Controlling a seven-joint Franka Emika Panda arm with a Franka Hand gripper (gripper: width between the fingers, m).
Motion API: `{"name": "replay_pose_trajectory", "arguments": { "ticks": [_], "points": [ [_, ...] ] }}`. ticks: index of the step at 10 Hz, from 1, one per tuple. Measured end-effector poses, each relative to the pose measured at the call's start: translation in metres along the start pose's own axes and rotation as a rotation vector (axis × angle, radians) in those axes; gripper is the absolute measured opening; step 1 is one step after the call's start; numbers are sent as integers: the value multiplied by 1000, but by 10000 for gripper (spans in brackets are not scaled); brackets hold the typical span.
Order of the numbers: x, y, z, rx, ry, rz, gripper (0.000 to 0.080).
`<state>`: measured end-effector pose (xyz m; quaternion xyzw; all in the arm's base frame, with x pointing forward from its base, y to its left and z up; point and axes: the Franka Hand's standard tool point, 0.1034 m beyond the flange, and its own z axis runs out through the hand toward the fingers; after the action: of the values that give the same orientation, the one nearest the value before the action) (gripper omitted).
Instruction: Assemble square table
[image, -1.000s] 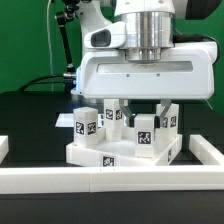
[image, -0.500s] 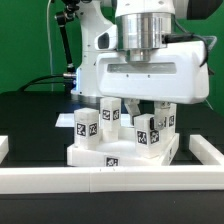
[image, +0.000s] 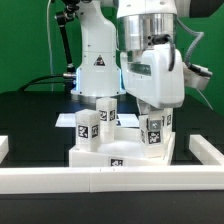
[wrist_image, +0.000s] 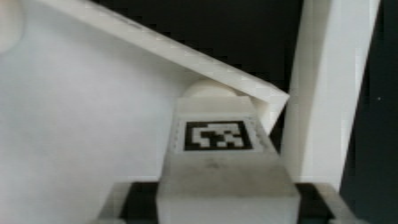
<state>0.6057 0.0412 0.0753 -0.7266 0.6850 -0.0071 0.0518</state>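
Note:
The white square tabletop lies on the black table with its raised rim up. Two white tagged legs stand on it toward the exterior view's left. My gripper is shut on a third tagged leg, upright at the tabletop's corner on the exterior view's right. In the wrist view the leg shows its tag between my black finger pads, and my gripper is closed on it above the tabletop. The fourth leg is partly hidden behind the held one in the exterior view.
Long white border bars run along the front, the exterior view's right and left. The arm's white base stands behind the tabletop. A green backdrop is at the back.
My hand has turned about its vertical axis, from broadside to edge-on in the exterior view. The leg in it has turned with it and stays at the same corner.

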Motion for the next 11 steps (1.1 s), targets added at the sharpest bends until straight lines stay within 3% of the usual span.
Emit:
{"name": "replay_pose_trajectory", "arguments": {
  "ticks": [2, 5, 7, 8, 9, 11],
  "points": [
    [2, 1, 0, -11, -11, 117, 290],
    [2, -3, 0, 16, -12, 237, 290],
    [1, -3, 1, 15, -12, 220, 290],
    [1, -3, 1, 15, -12, 184, 468],
    [1, -3, 0, 14, -13, 159, 592],
    [0, -4, 0, 10, -12, -48, 637]
  ]
}}
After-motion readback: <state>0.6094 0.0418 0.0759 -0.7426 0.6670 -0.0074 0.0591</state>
